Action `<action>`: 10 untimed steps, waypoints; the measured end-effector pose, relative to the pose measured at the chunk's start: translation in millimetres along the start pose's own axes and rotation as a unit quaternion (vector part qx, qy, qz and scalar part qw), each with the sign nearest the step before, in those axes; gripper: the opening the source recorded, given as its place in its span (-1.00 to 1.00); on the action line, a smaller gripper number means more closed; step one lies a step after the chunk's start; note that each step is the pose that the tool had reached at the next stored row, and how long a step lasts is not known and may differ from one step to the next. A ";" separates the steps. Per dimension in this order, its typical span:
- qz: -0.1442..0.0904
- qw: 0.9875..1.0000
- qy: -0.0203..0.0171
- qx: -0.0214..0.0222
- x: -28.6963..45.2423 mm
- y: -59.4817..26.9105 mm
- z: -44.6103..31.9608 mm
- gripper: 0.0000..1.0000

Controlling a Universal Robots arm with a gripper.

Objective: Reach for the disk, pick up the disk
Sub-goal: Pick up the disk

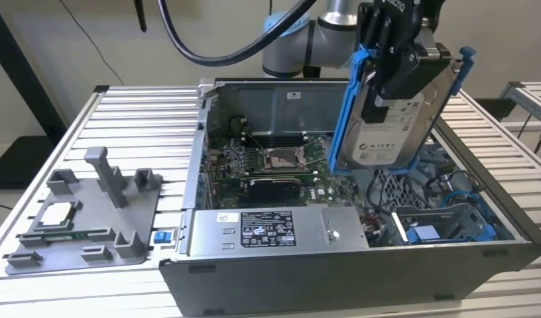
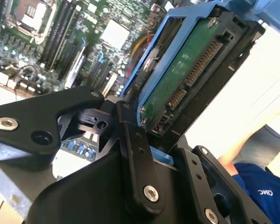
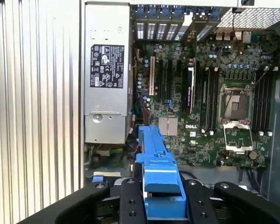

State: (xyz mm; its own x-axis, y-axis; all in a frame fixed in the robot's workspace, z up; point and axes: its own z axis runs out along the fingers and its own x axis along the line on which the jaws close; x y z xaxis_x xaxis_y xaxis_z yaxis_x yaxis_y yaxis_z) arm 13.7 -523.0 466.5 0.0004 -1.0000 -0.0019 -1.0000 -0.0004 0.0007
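Already we are seeing the gripper [image 1: 403, 69] with its jaws closed on the upper end of the disk [image 1: 390, 129], which is hanging clear above the open computer case [image 1: 341, 271], long axis near upright and running down from the jaws.

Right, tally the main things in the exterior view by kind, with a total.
Silver-grey hard drive in blue plastic frame, held aloft by the black gripper: 1
Open grey metal computer case: 1
Grey plastic fixture tray: 1
Small square silver chip: 1
Total: 4
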 end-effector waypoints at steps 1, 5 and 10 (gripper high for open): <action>0.000 1.000 0.000 0.000 3.5 0.0 0.1 -1.00; 0.000 1.000 0.000 0.000 17.6 0.0 0.5 -1.00; 0.000 1.000 0.000 0.000 32.2 -0.3 1.1 -1.00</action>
State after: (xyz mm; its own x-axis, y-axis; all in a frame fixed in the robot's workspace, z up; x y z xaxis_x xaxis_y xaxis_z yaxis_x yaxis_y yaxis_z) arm 14.0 -555.2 465.3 0.0004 -1.0000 -0.0019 -1.0000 -0.0004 0.0007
